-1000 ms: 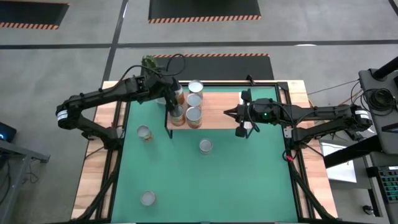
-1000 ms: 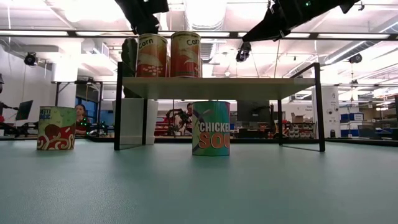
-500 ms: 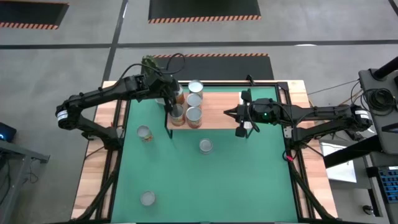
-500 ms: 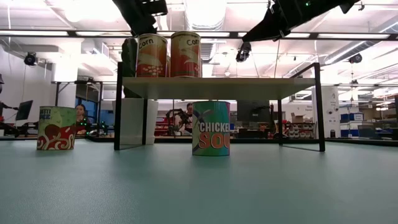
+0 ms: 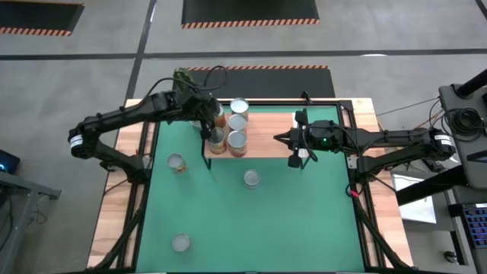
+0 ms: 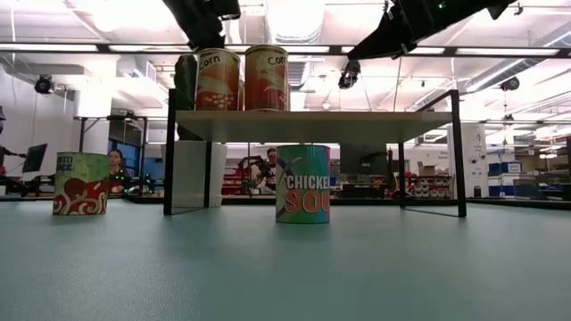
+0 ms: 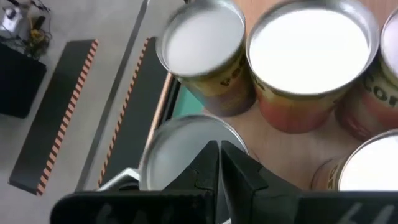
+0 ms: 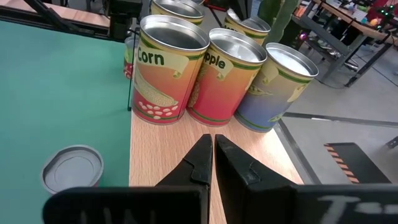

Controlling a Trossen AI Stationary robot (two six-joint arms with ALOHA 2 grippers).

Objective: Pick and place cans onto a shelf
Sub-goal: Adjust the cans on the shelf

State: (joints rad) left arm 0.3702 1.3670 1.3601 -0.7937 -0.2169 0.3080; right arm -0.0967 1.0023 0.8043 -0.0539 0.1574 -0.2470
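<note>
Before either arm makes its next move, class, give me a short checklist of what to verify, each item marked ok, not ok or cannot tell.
1. Left gripper carries no can: ok.
2. Right gripper carries no can: ok.
3. Jaws open for a grasp: not ok, both shut.
4. Cans on the green mat stand upright: ok.
5. Shelf has bare room: ok, its right part.

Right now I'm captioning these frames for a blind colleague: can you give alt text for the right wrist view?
Several cans stand clustered on the light-wood shelf: a Corn can, a can reading "pple", a bluish can and others behind. The right gripper hovers over the plank before them, jaws shut on nothing. A lone can stands below on the green mat.
</note>
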